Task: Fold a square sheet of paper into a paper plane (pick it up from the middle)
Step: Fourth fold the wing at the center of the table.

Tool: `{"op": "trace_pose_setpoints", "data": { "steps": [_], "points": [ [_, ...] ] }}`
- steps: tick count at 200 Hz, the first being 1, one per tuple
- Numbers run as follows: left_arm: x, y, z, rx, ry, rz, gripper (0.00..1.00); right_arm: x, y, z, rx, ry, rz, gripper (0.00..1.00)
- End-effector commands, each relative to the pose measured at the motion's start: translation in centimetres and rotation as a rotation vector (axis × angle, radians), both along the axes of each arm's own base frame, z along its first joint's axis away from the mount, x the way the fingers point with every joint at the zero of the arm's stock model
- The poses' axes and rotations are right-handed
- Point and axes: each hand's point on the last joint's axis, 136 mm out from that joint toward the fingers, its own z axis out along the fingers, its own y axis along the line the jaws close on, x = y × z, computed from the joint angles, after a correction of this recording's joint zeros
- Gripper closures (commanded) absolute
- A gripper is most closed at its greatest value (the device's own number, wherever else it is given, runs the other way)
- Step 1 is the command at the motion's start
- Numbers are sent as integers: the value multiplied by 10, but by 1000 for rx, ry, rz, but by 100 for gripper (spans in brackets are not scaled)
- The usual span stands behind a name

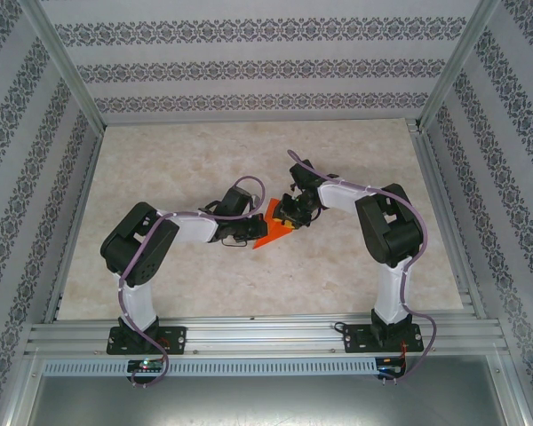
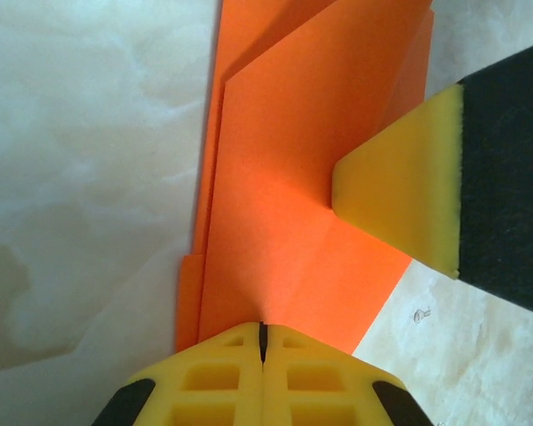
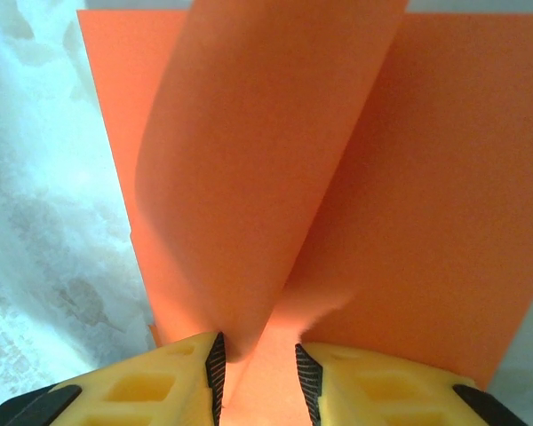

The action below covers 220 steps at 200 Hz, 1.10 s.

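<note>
Several folds are in; our left gripper (image 2: 262,344) clamps the paper (image 2: 275,231), right gripper (image 3: 258,359) gapes around a flap; wings remain.

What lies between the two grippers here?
The folded orange paper spans the stretch from the left gripper to the right gripper's finger, in the left wrist view.

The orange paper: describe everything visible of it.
The orange paper is thin, plain and bright orange-red, partly folded into overlapping layers with straight creases. It sits mid-way across the table, between the arms. The left gripper is shut on one edge; one flap curls up between the parted fingers of the right gripper.
</note>
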Motion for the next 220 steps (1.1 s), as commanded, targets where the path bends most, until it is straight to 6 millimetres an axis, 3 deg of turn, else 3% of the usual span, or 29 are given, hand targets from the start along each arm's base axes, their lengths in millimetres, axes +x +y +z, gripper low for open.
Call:
{"op": "trace_pose_setpoints", "data": {
  "steps": [1, 39, 66, 96, 114, 220],
  "points": [
    [-22, 24, -33, 129, 121, -9, 100, -27, -34, -47, -189, 97, -21, 67],
    [-28, 27, -39, 155, 144, -22, 100, 12, -7, 40, 17, -173, 17, 63],
    [-28, 26, -41, 149, 147, -29, 100, 16, 7, 63, 102, -272, 59, 72],
    [-29, 23, -42, 139, 148, -34, 100, 7, 26, 58, 144, -282, 114, 89],
    [-29, 23, -43, 138, 153, -37, 100, 2, 33, 49, 138, -277, 138, 95],
    [-33, 24, -47, 142, 164, -42, 100, -12, 28, -2, 91, -166, 150, 100]
  ]
}}
